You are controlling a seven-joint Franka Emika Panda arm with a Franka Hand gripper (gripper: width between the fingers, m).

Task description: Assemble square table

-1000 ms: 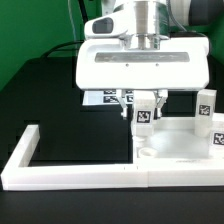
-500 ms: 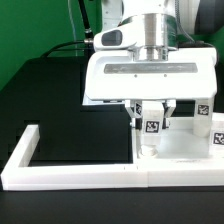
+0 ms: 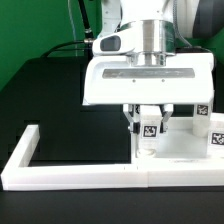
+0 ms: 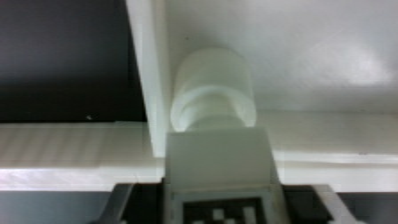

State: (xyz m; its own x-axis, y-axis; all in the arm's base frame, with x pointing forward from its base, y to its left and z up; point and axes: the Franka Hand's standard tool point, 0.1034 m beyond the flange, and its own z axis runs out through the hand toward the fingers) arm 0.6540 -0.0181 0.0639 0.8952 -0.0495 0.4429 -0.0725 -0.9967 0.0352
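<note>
A white leg (image 3: 148,128), tag facing the exterior camera, stands upright between the gripper (image 3: 149,124) fingers, which close on it partway open. The leg's lower end sits over the near corner of the tabletop (image 3: 185,147) toward the exterior view's left; whether it touches cannot be told. In the wrist view the leg (image 4: 217,100) reaches toward the slab (image 4: 302,50) beside its rim. The tabletop lies flat against the L-shaped wall (image 3: 70,170) on the black table (image 3: 50,95). Two more tagged legs (image 3: 213,138) stand at the exterior view's right edge. The marker board (image 3: 128,110) is hidden behind the gripper.
</note>
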